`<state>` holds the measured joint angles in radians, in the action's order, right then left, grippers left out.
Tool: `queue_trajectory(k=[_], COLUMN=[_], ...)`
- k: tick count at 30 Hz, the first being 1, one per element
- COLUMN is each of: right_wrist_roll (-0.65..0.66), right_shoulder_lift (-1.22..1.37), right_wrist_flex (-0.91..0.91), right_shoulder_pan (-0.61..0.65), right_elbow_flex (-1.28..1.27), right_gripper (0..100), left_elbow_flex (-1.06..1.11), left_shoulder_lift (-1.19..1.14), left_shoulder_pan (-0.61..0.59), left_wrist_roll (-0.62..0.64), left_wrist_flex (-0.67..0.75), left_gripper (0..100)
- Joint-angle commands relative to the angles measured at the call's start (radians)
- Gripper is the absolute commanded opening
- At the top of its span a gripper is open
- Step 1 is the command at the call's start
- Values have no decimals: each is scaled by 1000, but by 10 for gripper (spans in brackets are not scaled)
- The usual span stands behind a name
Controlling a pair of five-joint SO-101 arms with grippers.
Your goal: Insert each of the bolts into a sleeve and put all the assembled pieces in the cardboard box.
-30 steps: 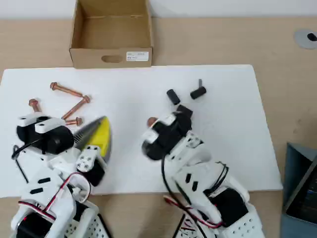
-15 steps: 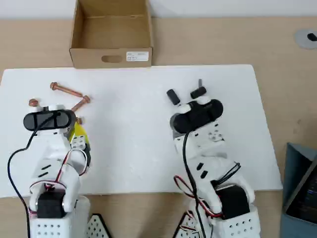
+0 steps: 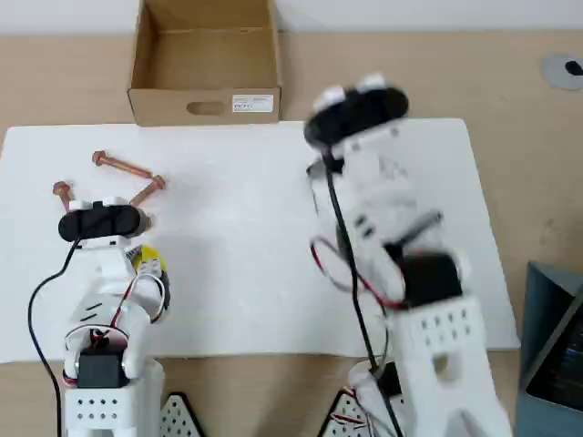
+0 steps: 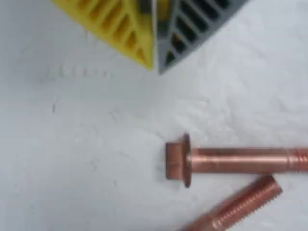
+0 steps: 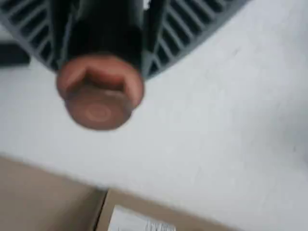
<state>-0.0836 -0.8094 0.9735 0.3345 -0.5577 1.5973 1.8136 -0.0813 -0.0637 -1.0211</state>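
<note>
My right gripper (image 5: pixel 101 67) is shut on a black sleeve with a copper bolt in it; the bolt's round head (image 5: pixel 99 98) sticks out past the grey fingers. It hangs over the white mat close to the cardboard box (image 5: pixel 139 216). From above, the right arm (image 3: pixel 355 109) stretches toward the box (image 3: pixel 205 59). My left gripper (image 4: pixel 155 65) is shut on nothing, its yellow and grey tips pressed together just above the mat. A copper bolt (image 4: pixel 231 161) lies a short way from those tips, with a second bolt (image 4: pixel 236 207) beside it. The left arm (image 3: pixel 100 223) stands by the loose bolts (image 3: pixel 121 165).
The open-topped box stands on the wooden table beyond the far edge of the white mat (image 3: pixel 237 228). Two more bolts (image 3: pixel 62 189) (image 3: pixel 150 189) lie at the mat's left side. A grey bin (image 3: pixel 551 337) sits at the right edge.
The right arm has swung from the mat's near middle forward toward the box, carrying the sleeved bolt. The left arm has turned toward the bolts and its fingers have come together.
</note>
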Motion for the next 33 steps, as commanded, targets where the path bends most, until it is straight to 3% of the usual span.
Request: queue_trajectory(k=[1, 20, 33], right_wrist_roll=[37, 298, 486], right_shoulder_lift=[170, 1196, 1848], right_wrist_flex=[-71, -160, -160], right_shoulder_pan=[-10, -5, 93], right_elbow_flex=[206, 1237, 1969], right_gripper=[9, 11, 33], left_elbow_flex=[15, 63, 61], left_shoulder_lift=[8, 8, 8], left_shoulder_pan=[-11, -3, -2], left_wrist_roll=[-6, -6, -6], left_wrist_flex=[5, 9, 9], left_gripper=[2, 2, 2])
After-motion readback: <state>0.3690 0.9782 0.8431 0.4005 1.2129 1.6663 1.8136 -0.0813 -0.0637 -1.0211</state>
